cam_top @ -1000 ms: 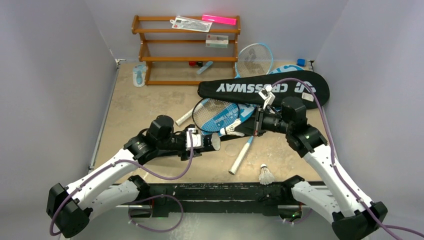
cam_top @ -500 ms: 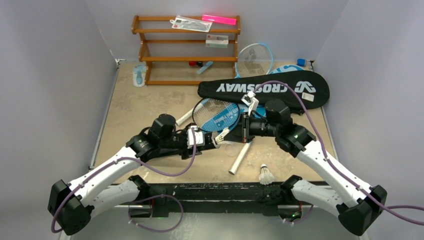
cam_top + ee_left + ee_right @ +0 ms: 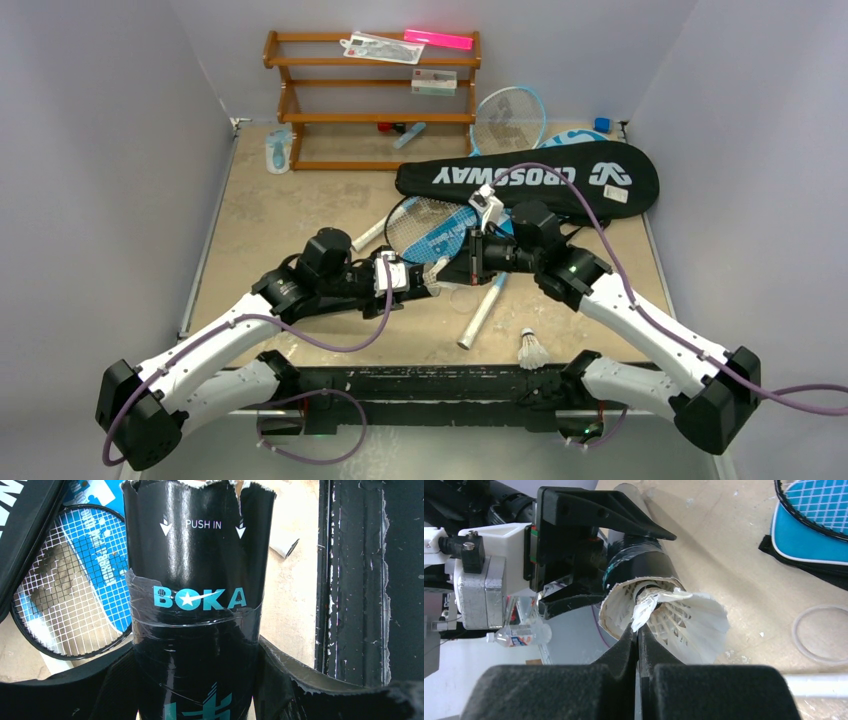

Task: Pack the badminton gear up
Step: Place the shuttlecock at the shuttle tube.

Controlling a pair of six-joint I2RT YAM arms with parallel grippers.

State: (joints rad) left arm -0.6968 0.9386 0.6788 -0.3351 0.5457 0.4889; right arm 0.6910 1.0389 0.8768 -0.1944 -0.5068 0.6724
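And the left end effector (image 3: 418, 279) clamps the long black tube (image 3: 195, 605) over mid counter (image 3: 280, 220), the right end effector (image 3: 638, 630) pinches a white shuttlecock (image 3: 684, 620) at the tube's torn mouth, so early days, I'd say, with a second shuttlecock (image 3: 532, 349) at the near edge and the rackets (image 3: 420, 222) and CROSSWAY cover (image 3: 530, 177) unpacked beyond.

The long black tube (image 3: 195, 605) is running off the bottom edge of the left wrist view. The shuttlecock (image 3: 689, 622) is hiding its cork at the tube's mouth. The blue racket cover (image 3: 804, 537) is being cut by the right wrist view's edge. Low on the wooden rack (image 3: 372, 118), small items (image 3: 400, 129) are showing too small to name.
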